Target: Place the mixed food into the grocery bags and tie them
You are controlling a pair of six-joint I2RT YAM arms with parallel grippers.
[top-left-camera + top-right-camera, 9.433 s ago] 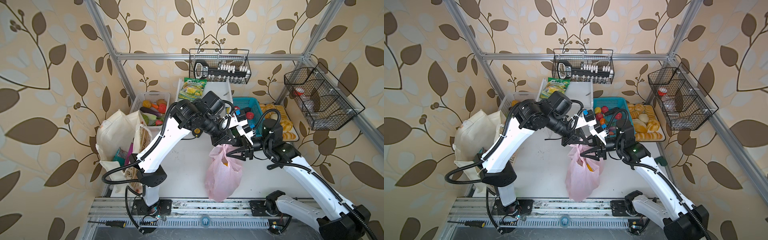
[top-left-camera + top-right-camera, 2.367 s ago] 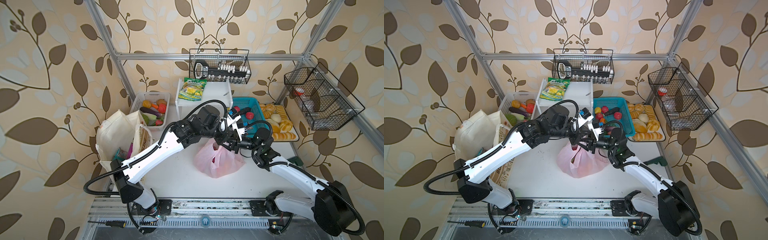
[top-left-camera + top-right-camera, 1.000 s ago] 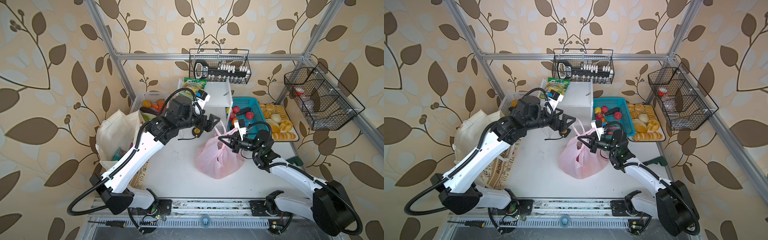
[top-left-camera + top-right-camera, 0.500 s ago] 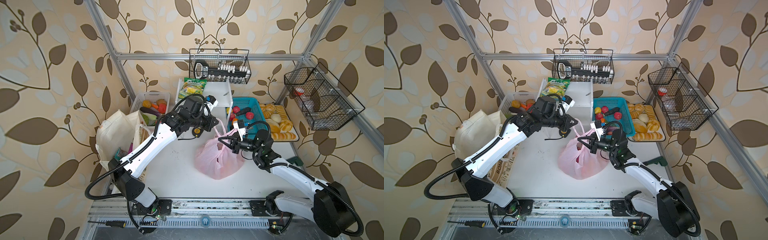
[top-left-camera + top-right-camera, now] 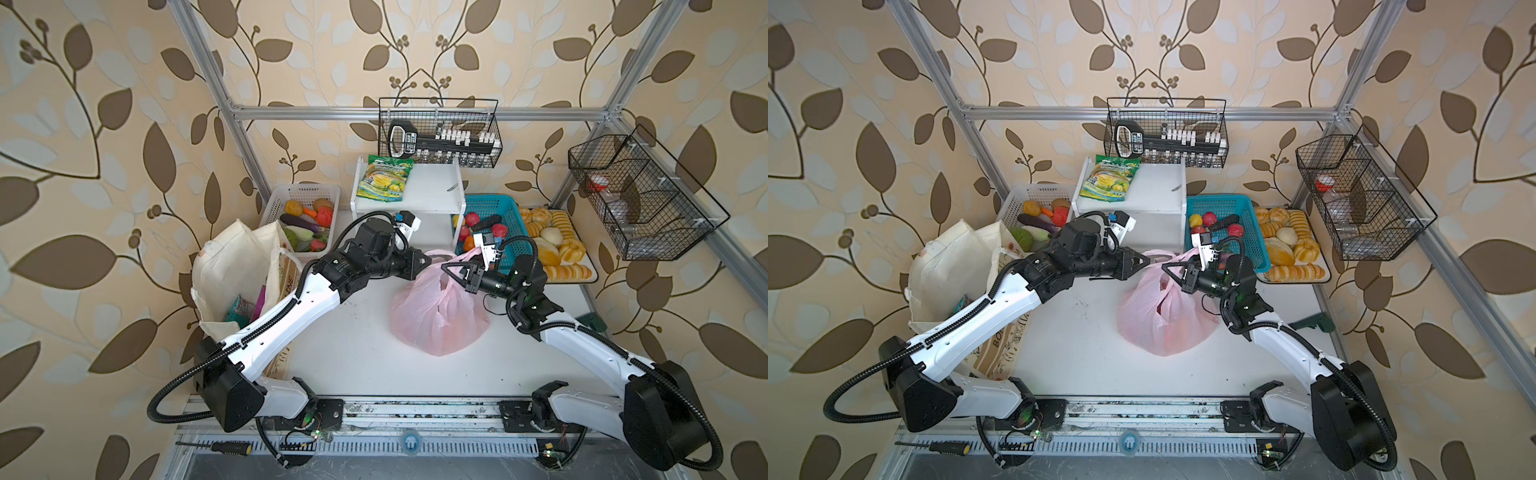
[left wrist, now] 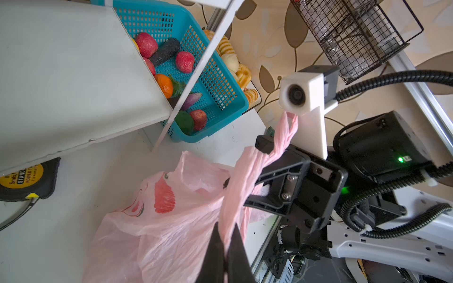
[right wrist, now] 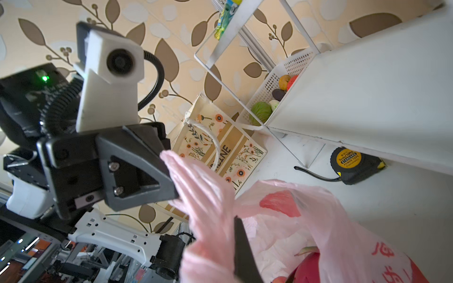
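In both top views you see the pink plastic bag (image 5: 436, 324) at the middle of the table (image 5: 353, 353), the left gripper (image 5: 429, 261) and right gripper (image 5: 445, 268) each clamped on a twisted handle (image 6: 245, 176) above it, but only your right wrist view shows the magenta dragon fruit (image 7: 310, 265) inside.
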